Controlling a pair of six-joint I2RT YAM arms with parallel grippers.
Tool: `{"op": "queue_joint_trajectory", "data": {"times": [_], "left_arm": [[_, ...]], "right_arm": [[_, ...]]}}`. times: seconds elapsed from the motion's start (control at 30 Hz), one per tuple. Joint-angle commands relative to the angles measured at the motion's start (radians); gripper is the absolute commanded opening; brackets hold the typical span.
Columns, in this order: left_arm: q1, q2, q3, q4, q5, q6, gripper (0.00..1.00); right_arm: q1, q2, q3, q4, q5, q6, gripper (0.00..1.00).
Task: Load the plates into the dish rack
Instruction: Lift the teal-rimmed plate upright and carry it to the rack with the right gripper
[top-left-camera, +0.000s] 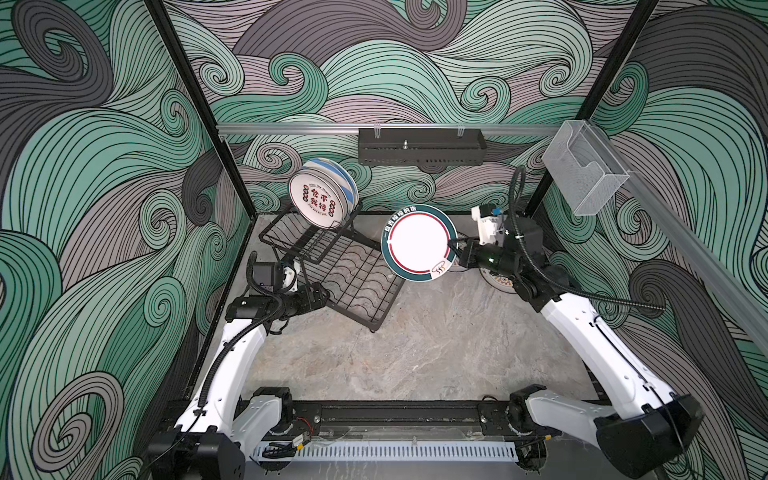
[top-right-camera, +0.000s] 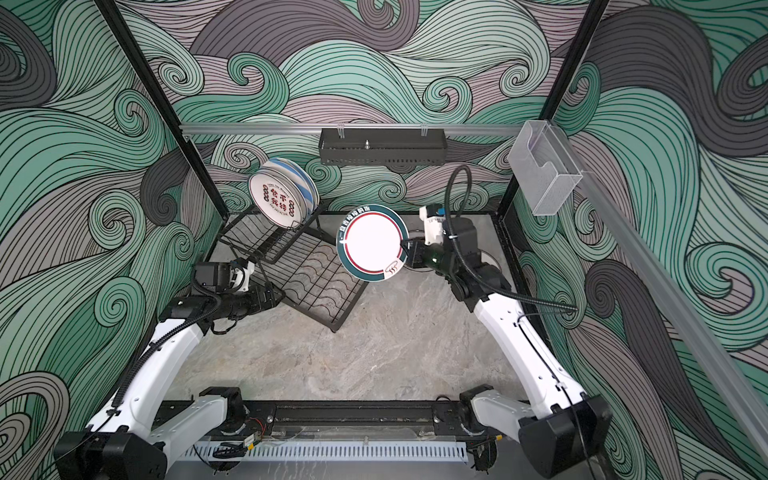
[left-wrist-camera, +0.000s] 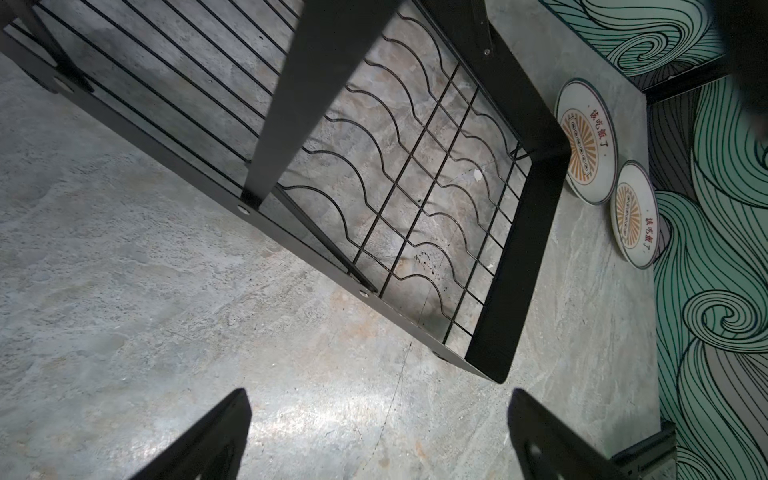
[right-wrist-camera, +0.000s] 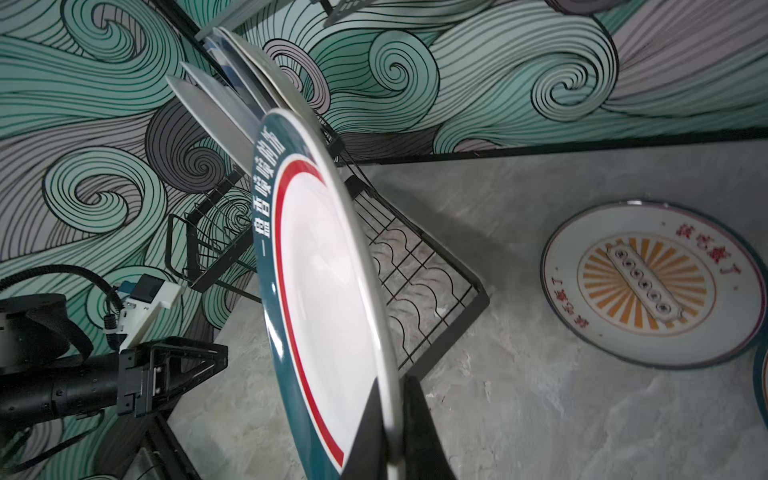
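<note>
In both top views my right hand (top-left-camera: 454, 250) is clamped on the rim of the teal-rimmed plate (top-left-camera: 417, 243). The plate is held off the table (top-left-camera: 415, 353), tilted with its white face toward the camera, and it overlaps the right-hand edge of the dish rack (top-left-camera: 353, 282) as seen from here. In the rack's raised tier, the plate with red and black characters (top-left-camera: 318, 200) stands on edge at the front, with the blue-striped plates (top-left-camera: 343, 174) close behind it. My left hand (top-left-camera: 321, 294) sits low at the rack's near left edge. A sunburst plate (top-left-camera: 496, 281) peeks out from under the right arm.

From the left wrist, the hand's fingers (left-wrist-camera: 216, 436) stand apart with nothing between them, only bare table below. The rack's wavy grid base lies just ahead, with no plate in the slots I can see. Past its far corner, two sunburst plates lie flat on the table by the wall.

From the right wrist, I see the teal-rimmed plate nearly edge-on, its rim pinched between the two fingers (right-wrist-camera: 422, 428). The racked plates lean together beyond it, and one sunburst plate lies flat on the table, well apart from the rack.
</note>
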Motion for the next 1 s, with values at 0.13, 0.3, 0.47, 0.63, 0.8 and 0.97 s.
{"op": "queue_joint_trajectory", "data": {"times": [0.13, 0.3, 0.47, 0.63, 0.8, 0.97], "left_arm": [[0.037, 0.008, -0.021, -0.004, 0.035, -0.029, 0.99], [0.047, 0.026, -0.023, 0.007, 0.055, -0.033, 0.99], [0.060, 0.018, -0.020, 0.002, 0.055, -0.031, 0.99], [0.065, 0.004, -0.019, 0.003, 0.053, -0.030, 0.99], [0.065, -0.015, -0.022, 0.000, 0.049, -0.030, 0.98], [0.065, -0.022, -0.025, 0.000, 0.058, -0.028, 0.99]], "right_arm": [[0.218, 0.207, 0.289, 0.111, 0.320, -0.143, 0.00], [0.349, 0.355, 0.459, 0.167, 0.467, -0.260, 0.00], [0.431, 0.469, 0.566, 0.258, 0.582, -0.359, 0.00], [0.471, 0.570, 0.673, 0.314, 0.633, -0.422, 0.00], [0.498, 0.673, 0.789, 0.347, 0.687, -0.508, 0.00], [0.502, 0.768, 0.901, 0.347, 0.683, -0.531, 0.00]]}}
